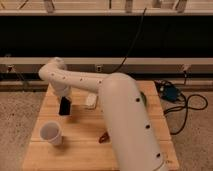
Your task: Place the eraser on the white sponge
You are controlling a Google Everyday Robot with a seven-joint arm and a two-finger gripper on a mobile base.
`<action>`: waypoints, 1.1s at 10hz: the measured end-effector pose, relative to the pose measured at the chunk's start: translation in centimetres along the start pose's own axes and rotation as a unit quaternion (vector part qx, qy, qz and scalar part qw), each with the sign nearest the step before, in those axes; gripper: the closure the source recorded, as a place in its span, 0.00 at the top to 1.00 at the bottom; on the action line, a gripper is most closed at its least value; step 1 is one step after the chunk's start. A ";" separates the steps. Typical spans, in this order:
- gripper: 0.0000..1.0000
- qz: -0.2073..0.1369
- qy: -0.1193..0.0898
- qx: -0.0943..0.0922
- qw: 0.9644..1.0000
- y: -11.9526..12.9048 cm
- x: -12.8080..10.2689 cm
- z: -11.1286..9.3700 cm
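Note:
The black eraser (64, 108) hangs at the end of my gripper (64, 102), at the left middle of the wooden table (80, 150). The gripper is shut on it and holds it above the wood. The white sponge (90, 101) lies flat on the table a short way to the right of the eraser, apart from it. My white arm (125, 120) rises from the bottom right, bends at an elbow (54, 72) at the upper left and drops to the gripper.
A white paper cup (51, 133) stands in front of the gripper, near the table's left front. A reddish-brown elongated object (104, 137) lies beside the forearm. A blue device (170, 93) with black cables sits off the table's right edge. The arm hides much of the table's right half.

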State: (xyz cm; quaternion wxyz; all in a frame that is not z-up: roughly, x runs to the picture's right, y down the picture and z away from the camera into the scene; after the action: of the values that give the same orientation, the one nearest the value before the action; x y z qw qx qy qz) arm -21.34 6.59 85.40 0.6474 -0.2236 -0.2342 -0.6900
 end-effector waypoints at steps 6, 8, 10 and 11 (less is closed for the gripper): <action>0.00 0.069 0.018 -0.020 0.997 6.5 2.1 -2.2; 0.00 0.080 0.019 -0.026 0.996 7.4 2.6 -2.5; 0.00 0.091 0.019 -0.030 0.995 8.4 3.2 -2.5; 0.00 0.097 0.018 -0.031 0.995 8.9 3.5 -2.4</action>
State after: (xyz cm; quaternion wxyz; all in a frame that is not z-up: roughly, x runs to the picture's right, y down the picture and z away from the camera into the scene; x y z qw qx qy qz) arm -12.70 1.92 85.91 0.7077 -0.2531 -0.1786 -0.6349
